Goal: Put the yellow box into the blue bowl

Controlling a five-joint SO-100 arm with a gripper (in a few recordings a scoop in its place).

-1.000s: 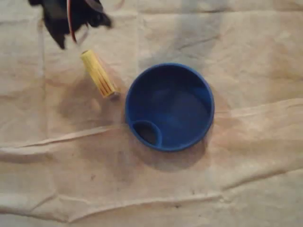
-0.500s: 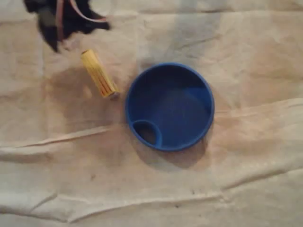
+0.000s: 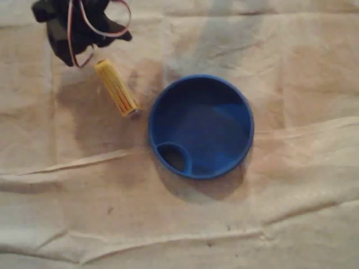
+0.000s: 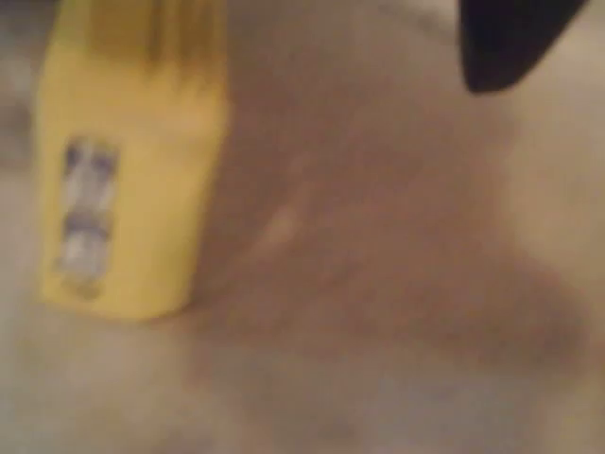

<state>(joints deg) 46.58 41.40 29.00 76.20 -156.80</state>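
Overhead view: a wrinkled beige cloth (image 3: 291,213) covers the table, with long creases running across its lower half. The blue bowl (image 3: 201,126) stands upright near the middle of the picture; it is round, and a small circular compartment (image 3: 174,158) is set inside its rim at the lower left. The yellow box (image 3: 116,88) lies flat on the cloth outside the bowl, to the upper left of it. Its long axis runs diagonally from upper left to lower right, and its lower, greyish end (image 3: 134,113) sits just beside the bowl's rim with a narrow strip of cloth between them. The gripper (image 3: 84,36), a black mass with red and white wires (image 3: 72,39) looped over it, occupies the top left corner, just beside the upper end of the box. It does not touch the box, and its shadow darkens the cloth around the box. Wrist view (blurred): the yellow box (image 4: 123,170) appears at the left, resting on the cloth (image 4: 378,312), with a pale label patch (image 4: 87,213) on its near face. One black fingertip (image 4: 506,38) shows at the top right, well apart from the box. The box rests free on the cloth. Whether the jaws stand apart or together cannot be told from either view.
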